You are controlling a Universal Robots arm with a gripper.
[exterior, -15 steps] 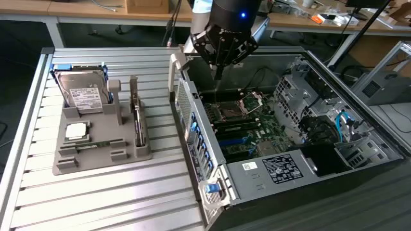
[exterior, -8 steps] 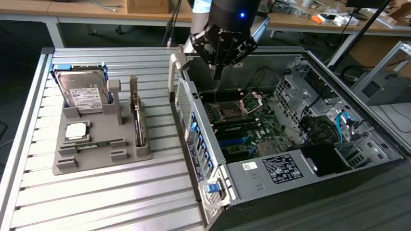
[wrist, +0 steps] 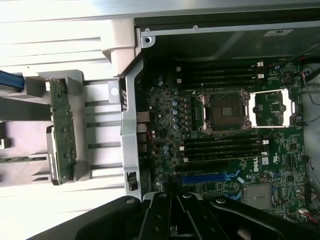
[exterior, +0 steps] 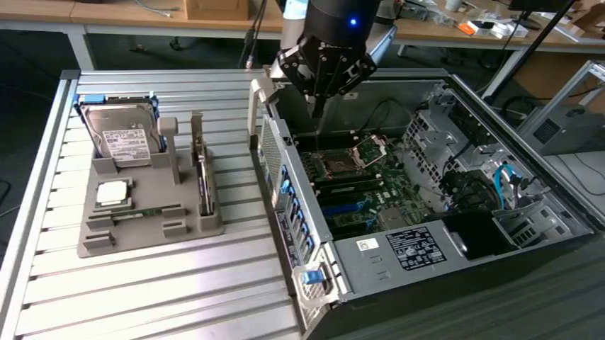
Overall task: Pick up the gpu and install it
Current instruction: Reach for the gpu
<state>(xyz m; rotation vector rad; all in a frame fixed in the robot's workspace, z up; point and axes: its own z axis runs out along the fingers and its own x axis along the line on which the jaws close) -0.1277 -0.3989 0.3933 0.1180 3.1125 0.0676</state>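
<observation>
Arm [exterior: 333, 21] upright, tool [exterior: 318, 110] straight down, fingers tight together at the tips

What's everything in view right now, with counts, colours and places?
gpu: one, green, standing on edge in the holder, on the side nearest the case
hard drive: one, silver with white label, upright in the holder
processor chip: one, silver, flat on the holder
memory stick: one, green, lying in the holder
holder: one, grey, on the table
table: one, slatted silver
computer case: one, open, exterior view's right
motherboard: one, green, inside the case
gripper: one, black, shut, above the open case
</observation>
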